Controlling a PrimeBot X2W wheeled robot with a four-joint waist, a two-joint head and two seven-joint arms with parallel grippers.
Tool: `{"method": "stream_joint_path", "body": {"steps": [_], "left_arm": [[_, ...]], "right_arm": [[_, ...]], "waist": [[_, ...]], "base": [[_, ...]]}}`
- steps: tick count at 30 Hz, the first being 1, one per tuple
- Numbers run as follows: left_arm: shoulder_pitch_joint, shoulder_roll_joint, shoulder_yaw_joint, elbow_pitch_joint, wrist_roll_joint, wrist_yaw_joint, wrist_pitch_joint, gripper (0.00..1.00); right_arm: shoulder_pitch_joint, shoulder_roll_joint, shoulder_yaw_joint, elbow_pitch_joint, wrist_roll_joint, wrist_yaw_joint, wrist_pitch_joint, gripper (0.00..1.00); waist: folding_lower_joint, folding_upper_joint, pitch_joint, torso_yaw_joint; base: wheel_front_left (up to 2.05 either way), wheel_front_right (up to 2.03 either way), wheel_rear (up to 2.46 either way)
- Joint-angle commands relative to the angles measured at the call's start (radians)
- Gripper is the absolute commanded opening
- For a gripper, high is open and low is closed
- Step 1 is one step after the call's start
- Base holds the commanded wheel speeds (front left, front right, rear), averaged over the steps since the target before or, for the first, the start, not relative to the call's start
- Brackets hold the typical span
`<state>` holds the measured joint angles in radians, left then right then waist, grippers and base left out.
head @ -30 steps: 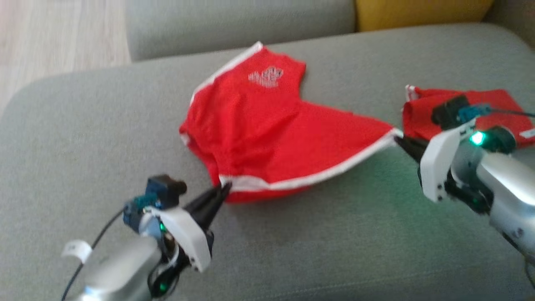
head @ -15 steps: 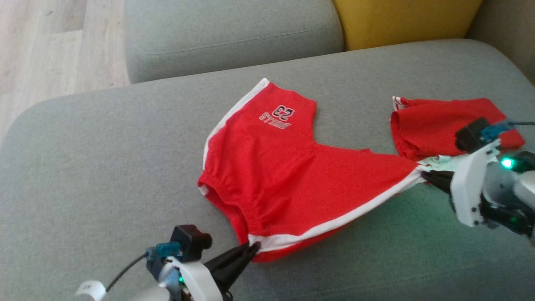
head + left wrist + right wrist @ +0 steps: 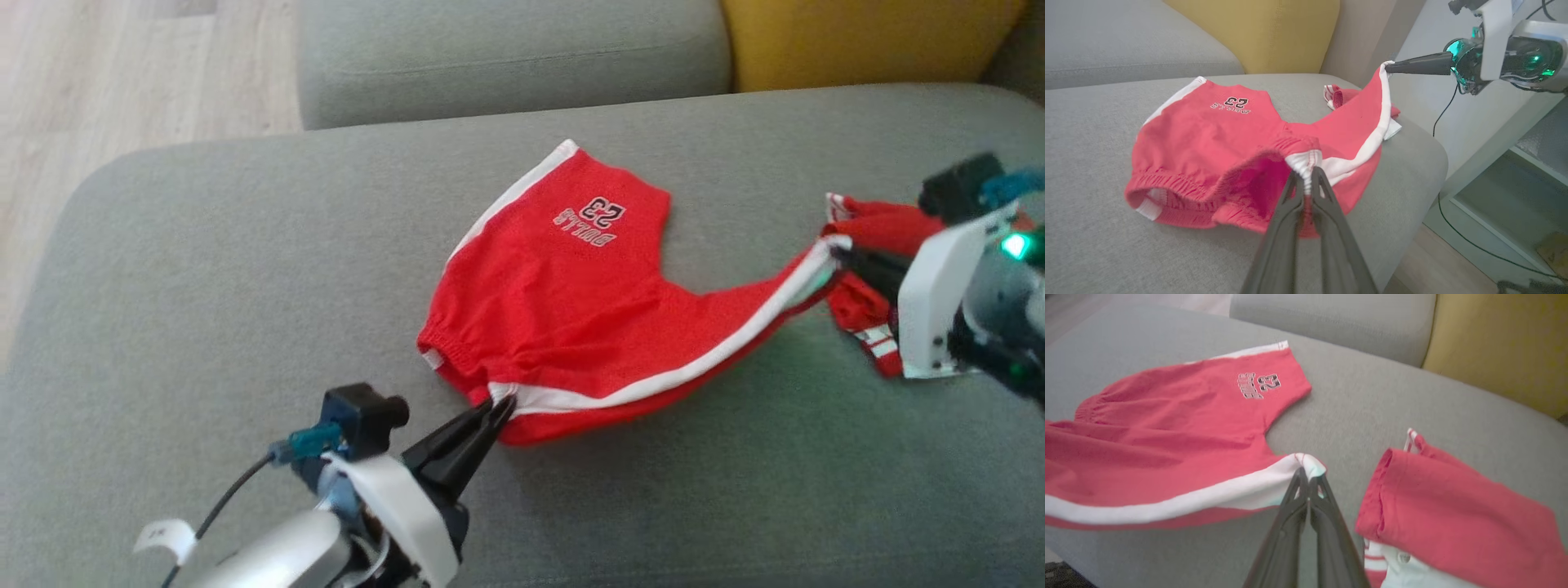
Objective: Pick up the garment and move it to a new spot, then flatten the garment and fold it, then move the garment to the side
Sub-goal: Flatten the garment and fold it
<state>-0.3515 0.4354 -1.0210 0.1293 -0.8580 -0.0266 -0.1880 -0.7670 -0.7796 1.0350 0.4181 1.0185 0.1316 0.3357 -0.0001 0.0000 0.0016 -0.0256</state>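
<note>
Garment (image 3: 571, 310) position: the red shorts lie on the grey sofa seat (image 3: 204, 286), slightly toward 3 o'clock from the centre of the head view. The leg bearing the print (image 3: 592, 219) lies flat on the seat and points toward 12 o'clock. The other leg is stretched toward 3 o'clock, with its hem corner lifted clear of the seat. A white side stripe (image 3: 678, 376) runs along the stretched edge from one grip point to the other.

Left gripper (image 3: 500, 406): the arm enters the head view from 7 o'clock. The fingers are closed to a narrow pinch on the waistband (image 3: 445, 351), at the end of the white side stripe. In the left wrist view, white elastic bunches between the two tips and the waist opening gapes toward 9 o'clock.

Right gripper (image 3: 841, 255): located at 3 o'clock in the head view. The fingers are pressed together on the white hem corner of the stretched leg. In the right wrist view, the fabric folds over the tips.

Surroundings: a second red garment (image 3: 886, 224) lies folded on the seat at 3 o'clock, just beside the lifted hem; contact between the two cannot be determined. A yellow cushion (image 3: 857, 41) stands at 1 o'clock, a grey back cushion (image 3: 506, 49) at 12 o'clock and wooden floor (image 3: 122, 65) at 10 o'clock.
</note>
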Motion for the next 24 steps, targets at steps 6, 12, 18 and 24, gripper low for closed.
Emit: {"method": "stream_joint_path", "body": {"steps": [6,12,18,24], "left_arm": [[-0.093,-0.027,0.062,-0.015,-0.010,0.002,-0.025,0.00],[-0.143,-0.073,0.087,0.029,-0.027,-0.005,-0.033,0.00],[-0.214,-0.132,0.114,0.107,-0.053,-0.028,-0.037,0.00],[-0.289,-0.186,0.117,0.202,-0.043,-0.057,-0.048,0.00]], "right_arm": [[-0.084,0.024,-0.051,0.013,-0.056,-0.001,-0.024,0.00],[-0.182,0.069,-0.075,0.084,-0.132,-0.001,-0.032,0.00],[-0.298,0.104,-0.083,0.181,-0.207,-0.001,-0.039,0.00],[-0.391,0.147,-0.063,0.265,-0.252,-0.001,-0.050,0.00]], "waist": [[0.0001,0.0000,0.050,0.072],[0.0001,0.0000,0.125,0.140],[0.0001,0.0000,0.215,0.204],[0.0001,0.0000,0.292,0.248]], "base": [[0.00,0.00,0.00],[0.00,0.00,0.00],[0.00,0.00,0.00],[0.00,0.00,0.00]]}}
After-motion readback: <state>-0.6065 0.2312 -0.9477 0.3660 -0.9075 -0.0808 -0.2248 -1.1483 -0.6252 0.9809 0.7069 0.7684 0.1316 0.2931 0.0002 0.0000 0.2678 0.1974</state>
